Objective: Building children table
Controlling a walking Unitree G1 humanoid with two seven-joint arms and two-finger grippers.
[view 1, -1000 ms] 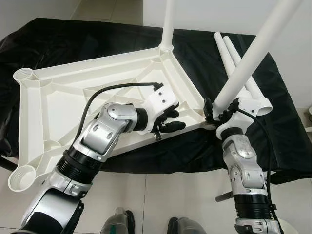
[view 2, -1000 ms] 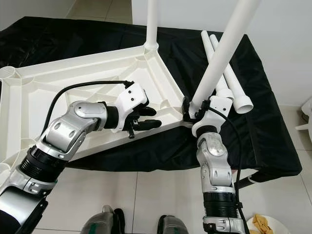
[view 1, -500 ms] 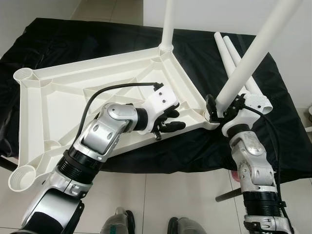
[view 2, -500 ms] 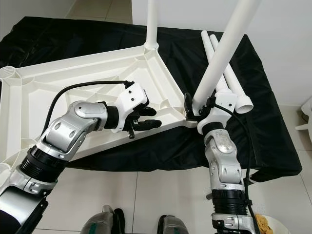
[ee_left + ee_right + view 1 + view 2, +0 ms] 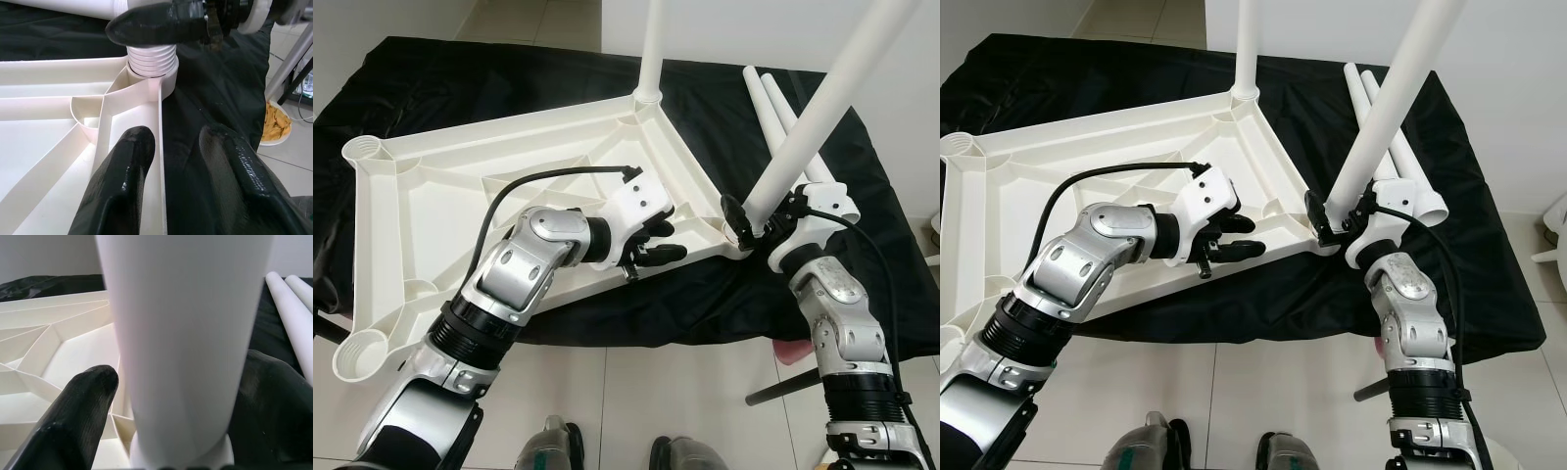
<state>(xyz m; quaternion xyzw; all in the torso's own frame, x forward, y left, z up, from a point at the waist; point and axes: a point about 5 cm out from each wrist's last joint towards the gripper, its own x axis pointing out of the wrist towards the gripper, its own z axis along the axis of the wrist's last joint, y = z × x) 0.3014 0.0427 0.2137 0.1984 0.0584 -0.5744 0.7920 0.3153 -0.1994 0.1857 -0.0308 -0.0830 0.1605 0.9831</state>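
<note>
Leg [image 5: 808, 137] top cut off; right gripper [image 5: 749, 217] clamps it at tabletop [image 5: 431, 196] corner. Left gripper [image 5: 656, 245] straddles tabletop's edge, fingers apart. No writing legible.

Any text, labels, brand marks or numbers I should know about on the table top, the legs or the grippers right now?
None can be read in any view.
Table top: plain white ribbed plastic, no markings seen.
Leg held by the right gripper: plain white, no print.
Spare legs on the black cloth: plain white.
Left gripper: white housing and black fingers, no label visible.
</note>
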